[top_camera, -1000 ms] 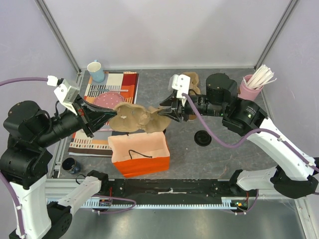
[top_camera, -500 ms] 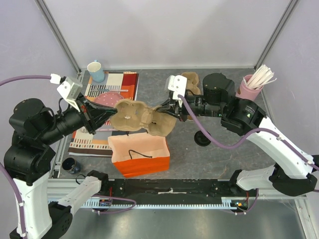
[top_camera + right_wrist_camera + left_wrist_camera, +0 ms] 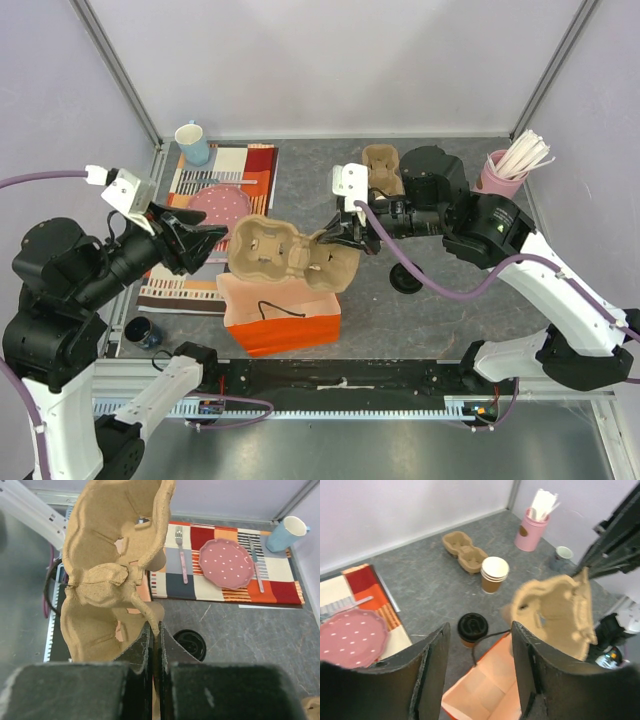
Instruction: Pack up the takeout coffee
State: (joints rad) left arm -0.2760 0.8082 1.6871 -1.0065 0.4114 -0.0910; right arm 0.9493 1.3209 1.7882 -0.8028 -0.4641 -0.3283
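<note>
Precariously pinched at one thin rim: pulp cup carrier (image 3: 290,256), in tight-closed right gripper (image 3: 155,630); left gripper (image 3: 210,246) spread, empty. Liable to twist, snagging orange paper bag (image 3: 282,312).

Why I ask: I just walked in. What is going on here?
The right gripper has its jaws shut on the edge of a cardboard cup carrier, holding it above the open orange bag. The left gripper stands open beside it, holding nothing. The takeout coffee sits on the table, not yet packed.
</note>
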